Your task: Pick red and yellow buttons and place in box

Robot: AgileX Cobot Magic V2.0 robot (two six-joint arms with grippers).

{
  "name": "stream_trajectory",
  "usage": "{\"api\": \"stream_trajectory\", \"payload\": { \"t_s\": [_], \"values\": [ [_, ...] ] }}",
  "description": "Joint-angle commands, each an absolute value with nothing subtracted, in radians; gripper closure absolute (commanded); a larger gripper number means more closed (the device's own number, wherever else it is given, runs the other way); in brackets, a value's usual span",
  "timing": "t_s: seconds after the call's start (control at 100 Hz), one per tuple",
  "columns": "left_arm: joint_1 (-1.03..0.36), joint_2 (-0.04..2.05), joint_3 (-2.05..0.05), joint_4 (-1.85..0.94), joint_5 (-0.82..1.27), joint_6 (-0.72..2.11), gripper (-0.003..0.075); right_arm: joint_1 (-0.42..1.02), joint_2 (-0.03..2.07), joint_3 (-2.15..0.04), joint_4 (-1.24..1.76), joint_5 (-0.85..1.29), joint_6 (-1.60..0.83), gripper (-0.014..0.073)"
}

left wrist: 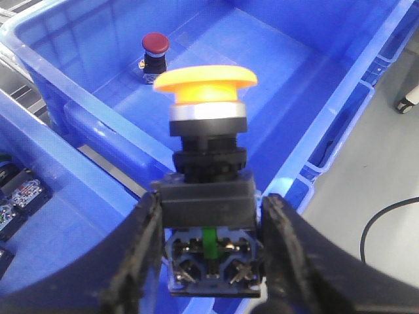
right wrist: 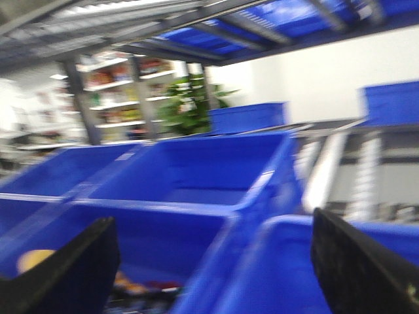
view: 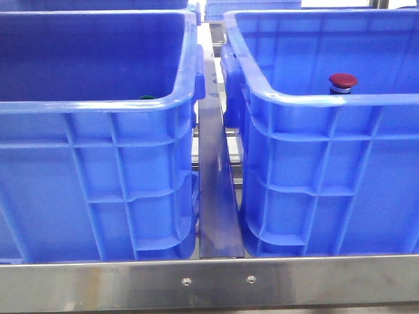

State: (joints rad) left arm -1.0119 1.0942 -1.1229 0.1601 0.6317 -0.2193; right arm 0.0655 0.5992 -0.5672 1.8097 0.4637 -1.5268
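The yellow button (left wrist: 206, 82) stands upright between the fingers of my left gripper (left wrist: 209, 252), which is shut on its black contact block. It hangs above the inside of the blue box (left wrist: 353, 85). The red button (left wrist: 156, 44) stands on the box floor, farther in. In the front view the red button (view: 342, 81) shows just over the rim of the right-hand box (view: 327, 99); neither gripper shows there. My right gripper (right wrist: 216, 275) is open and holds nothing, with blurred blue crates beyond it.
A look-alike blue crate (view: 98, 104) stands at the left, a green cap (view: 145, 97) peeking over its rim. A steel rail (view: 216, 196) runs between the crates. Loose switch parts (left wrist: 19, 196) lie in the neighbouring crate. A black cable (left wrist: 386, 216) lies on the floor.
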Motion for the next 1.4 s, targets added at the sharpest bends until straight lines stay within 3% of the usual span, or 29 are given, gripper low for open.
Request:
{"api": "stream_trajectory", "payload": {
  "t_s": [0.0, 0.37, 0.8, 0.88, 1.07, 1.19, 1.31, 1.39],
  "values": [
    [-1.020, 1.079, -1.153, 0.168, 0.549, -0.219, 0.0739, 0.061, 0.644, -0.595, 1.935, 0.637, -1.389, -0.0011],
    [-1.020, 1.079, -1.153, 0.168, 0.549, -0.219, 0.0739, 0.078, 0.939, -0.656, 1.935, 1.073, -1.228, -0.0005],
    [-1.020, 1.079, -1.153, 0.168, 0.549, -0.219, 0.0739, 0.343, 1.156, -0.830, 1.913, 0.970, -1.229, 0.0004],
    [-1.020, 1.079, -1.153, 0.168, 0.549, -0.219, 0.0739, 0.350, 1.170, -0.845, 1.913, 0.971, -1.229, 0.0065],
    [-1.020, 1.079, -1.153, 0.168, 0.549, -0.219, 0.0739, 0.351, 1.172, -0.846, 1.901, 0.966, -1.229, 0.0317],
    [-1.020, 1.079, -1.153, 0.168, 0.547, -0.219, 0.0736, 0.351, 1.172, -0.846, 1.899, 0.967, -1.229, 0.0382],
    [-1.020, 1.079, -1.153, 0.168, 0.556, -0.219, 0.0634, 0.351, 1.172, -0.846, 1.899, 0.966, -1.229, 0.0382],
    [-1.020, 1.079, -1.153, 0.168, 0.562, -0.219, 0.0457, 0.351, 1.172, -0.846, 1.899, 0.965, -1.233, 0.0382]
  ]
}}
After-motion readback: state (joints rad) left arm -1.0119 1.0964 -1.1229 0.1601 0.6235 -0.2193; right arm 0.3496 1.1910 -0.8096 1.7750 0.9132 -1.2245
